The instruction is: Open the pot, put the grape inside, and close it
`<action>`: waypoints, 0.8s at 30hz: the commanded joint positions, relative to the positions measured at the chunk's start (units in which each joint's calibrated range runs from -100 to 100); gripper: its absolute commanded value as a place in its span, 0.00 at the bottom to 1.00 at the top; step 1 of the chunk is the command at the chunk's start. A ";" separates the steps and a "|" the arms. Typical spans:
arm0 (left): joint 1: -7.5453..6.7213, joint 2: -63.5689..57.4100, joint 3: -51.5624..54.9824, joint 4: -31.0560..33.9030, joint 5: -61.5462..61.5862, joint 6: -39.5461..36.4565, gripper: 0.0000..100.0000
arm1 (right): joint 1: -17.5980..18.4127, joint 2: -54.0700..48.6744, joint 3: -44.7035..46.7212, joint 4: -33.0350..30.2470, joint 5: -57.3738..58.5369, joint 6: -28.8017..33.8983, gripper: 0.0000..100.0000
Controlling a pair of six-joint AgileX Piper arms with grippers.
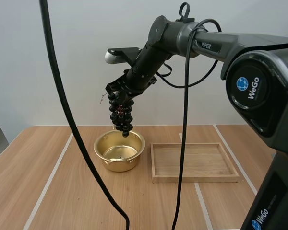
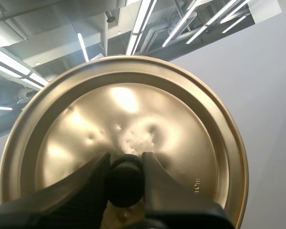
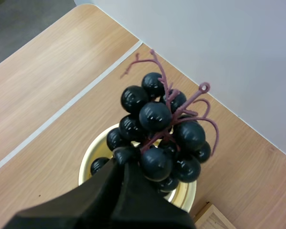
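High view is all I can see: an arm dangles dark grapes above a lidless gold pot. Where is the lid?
Observer: The left gripper holds the lid, its fingers pinching the black knob.
Visitor: Are the grapes really over the pot?
Observer: From the right wrist view the grapes hang above the opening of the pot.
Visitor: How are they gripped?
Observer: The right gripper pinches them near their purplish stems.
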 commanded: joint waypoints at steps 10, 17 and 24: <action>-0.09 -0.06 -0.30 0.21 -2.57 -0.61 0.00 | 0.04 3.03 1.87 1.07 2.94 -2.33 0.00; -0.09 0.06 -0.30 0.21 -2.54 -0.61 0.00 | 0.04 4.71 1.87 0.97 7.04 -2.45 0.00; -0.09 0.06 -0.30 0.21 -2.54 -0.61 0.00 | 0.04 6.99 4.90 1.39 8.02 -3.83 0.00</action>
